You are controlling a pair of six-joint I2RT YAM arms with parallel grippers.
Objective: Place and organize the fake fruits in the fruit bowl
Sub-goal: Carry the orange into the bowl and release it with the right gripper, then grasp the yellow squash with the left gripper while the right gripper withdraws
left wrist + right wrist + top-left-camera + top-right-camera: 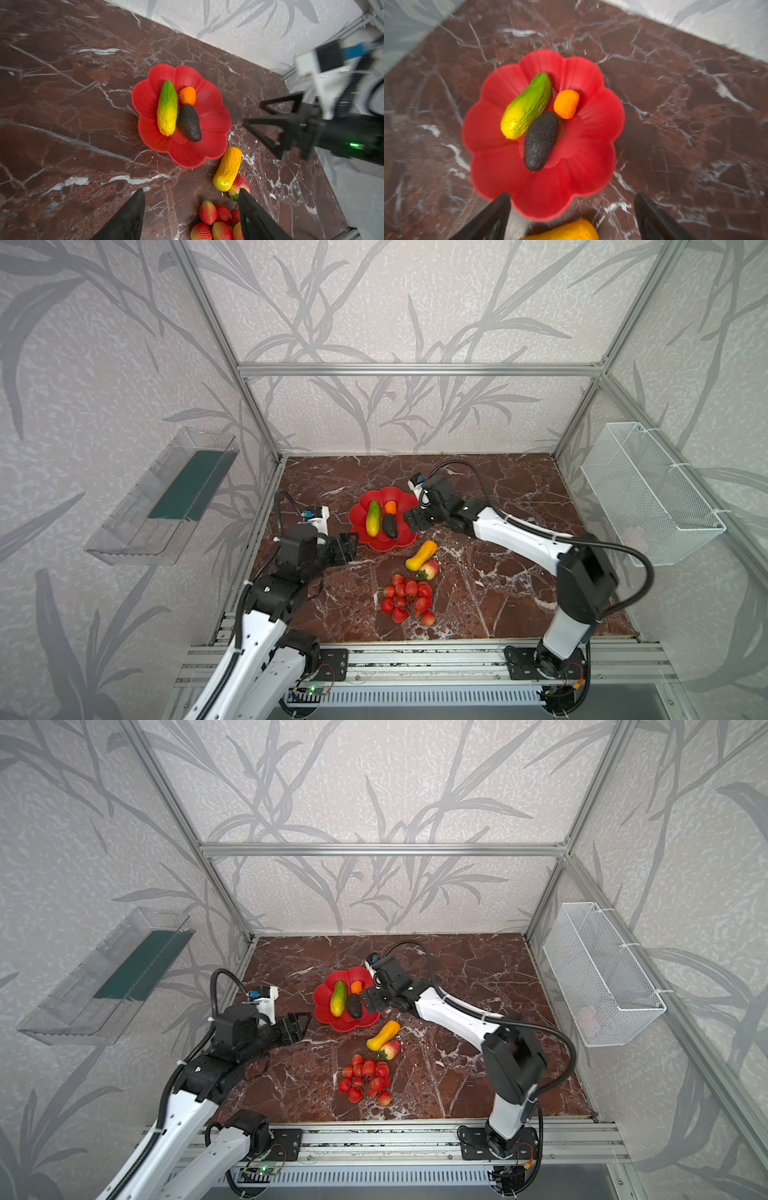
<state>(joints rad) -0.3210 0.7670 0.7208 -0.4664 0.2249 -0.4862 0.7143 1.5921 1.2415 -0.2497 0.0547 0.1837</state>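
The red fruit bowl [358, 515] [591, 128] holds a green-yellow cucumber piece [373, 518], a small orange [390, 507] and a dark avocado [390, 527]. On the marble in front of it lie a yellow-orange gourd piece [422, 556] [227, 168], a red-yellow apple [430, 570] touching it, and a bunch of red berries [407, 599] [216, 220]. My right gripper [409, 519] [572, 195] hangs open and empty at the bowl's right rim. At the bowl's left front, my left gripper [351, 541] [191, 191] is open with nothing between its fingers.
A clear plastic tray [162, 497] hangs on the left wall and a white wire basket [648, 493] on the right wall. Aluminium frame posts edge the marble floor [498, 605]. The arm bases sit on the front rail [415, 659].
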